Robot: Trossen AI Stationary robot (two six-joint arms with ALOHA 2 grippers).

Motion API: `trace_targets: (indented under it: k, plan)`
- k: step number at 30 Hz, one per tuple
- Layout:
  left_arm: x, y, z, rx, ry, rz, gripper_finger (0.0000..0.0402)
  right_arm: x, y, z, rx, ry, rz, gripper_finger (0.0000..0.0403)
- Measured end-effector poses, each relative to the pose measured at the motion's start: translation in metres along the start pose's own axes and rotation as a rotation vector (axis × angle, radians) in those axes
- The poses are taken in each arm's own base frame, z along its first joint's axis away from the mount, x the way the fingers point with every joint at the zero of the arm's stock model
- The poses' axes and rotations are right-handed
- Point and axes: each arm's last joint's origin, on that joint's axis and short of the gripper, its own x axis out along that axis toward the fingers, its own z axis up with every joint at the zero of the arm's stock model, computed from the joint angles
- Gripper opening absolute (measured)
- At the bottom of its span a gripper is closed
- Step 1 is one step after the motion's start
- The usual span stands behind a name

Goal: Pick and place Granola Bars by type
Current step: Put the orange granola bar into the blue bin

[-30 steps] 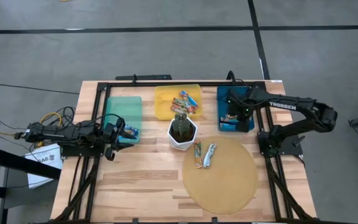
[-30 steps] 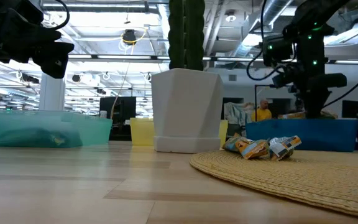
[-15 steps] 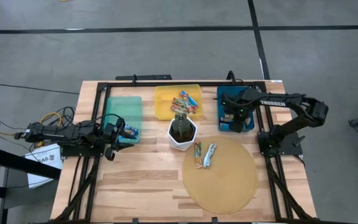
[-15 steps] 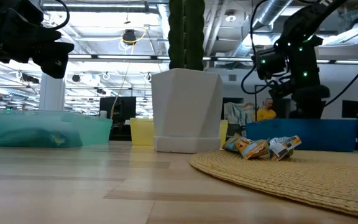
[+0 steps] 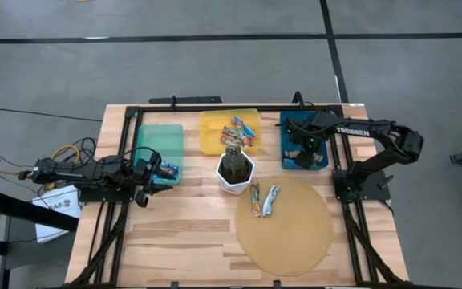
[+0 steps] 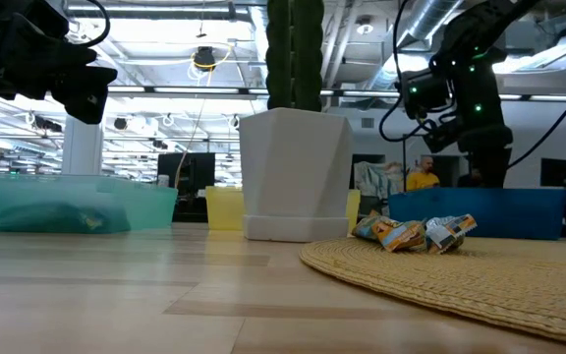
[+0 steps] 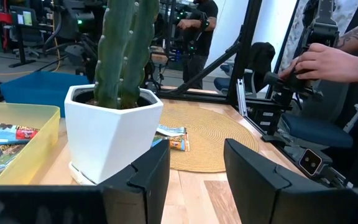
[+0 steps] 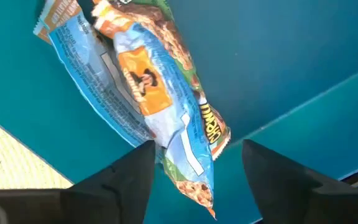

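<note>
On the left of the table the left gripper (image 5: 152, 174) hangs beside the teal bin (image 5: 157, 138), fingers apart with nothing between them, as its wrist view shows past the white pot (image 7: 112, 135). Moving rightward, several Granola Bars lie in the yellow bin (image 5: 215, 132), and two more bars (image 5: 263, 199) rest on the round woven mat (image 5: 289, 233) just right of the pot, their long axes running roughly front to back. Farther right, the right gripper (image 5: 301, 143) sits over the blue bin (image 5: 321, 157), fingers spread and empty, with a blue-and-orange bar (image 8: 145, 93) lying loose on the bin floor just ahead of them. The mat bars lie toward the table's front and to the left of this gripper, and the right arm looks clearly nearer to them.
</note>
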Motion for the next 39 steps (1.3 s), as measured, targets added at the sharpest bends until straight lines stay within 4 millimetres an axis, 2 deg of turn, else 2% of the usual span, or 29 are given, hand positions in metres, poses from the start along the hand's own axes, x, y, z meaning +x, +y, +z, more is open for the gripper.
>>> trace_targets:
  k: [4, 9, 15, 21, 25, 30, 35, 39]
  plan:
    - [0.0, 0.0, 0.0, 0.0, -0.001, 0.0, 0.0144, 0.0, 0.001, 0.0, 0.008, -0.002, 0.0, 0.0247]
    - [0.0, 0.0, 0.0, 0.0, 0.0, 0.0, 0.0144, -0.008, 0.001, 0.004, 0.007, -0.03, 0.001, 0.0249]
    - [0.0, 0.0, 0.0, 0.0, 0.0, 0.0, 0.0144, -0.026, 0.001, 0.011, 0.004, -0.074, 0.006, 0.0249]
    - [0.0, 0.0, 0.0, 0.0, 0.0, 0.0, 0.0144, -0.05, 0.011, 0.016, -0.042, -0.12, 0.048, 0.0249]
    - [0.0, 0.0, 0.0, 0.0, 0.0, 0.0, 0.0144, -0.07, 0.022, 0.017, -0.091, -0.16, 0.102, 0.0249]
    - [0.0, 0.0, 0.0, 0.0, 0.0, 0.0, 0.0144, -0.098, 0.042, 0.009, -0.183, -0.26, 0.126, 0.0249]
    - [0.0, 0.0, 0.0, 0.0, 0.0, 0.0, 0.0144, -0.125, 0.069, -0.006, -0.332, -0.353, 0.144, 0.0249]
    - [0.0, 0.0, 0.0, 0.0, 0.0, 0.0, 0.0144, -0.135, 0.094, -0.017, -0.497, -0.388, 0.149, 0.0249]
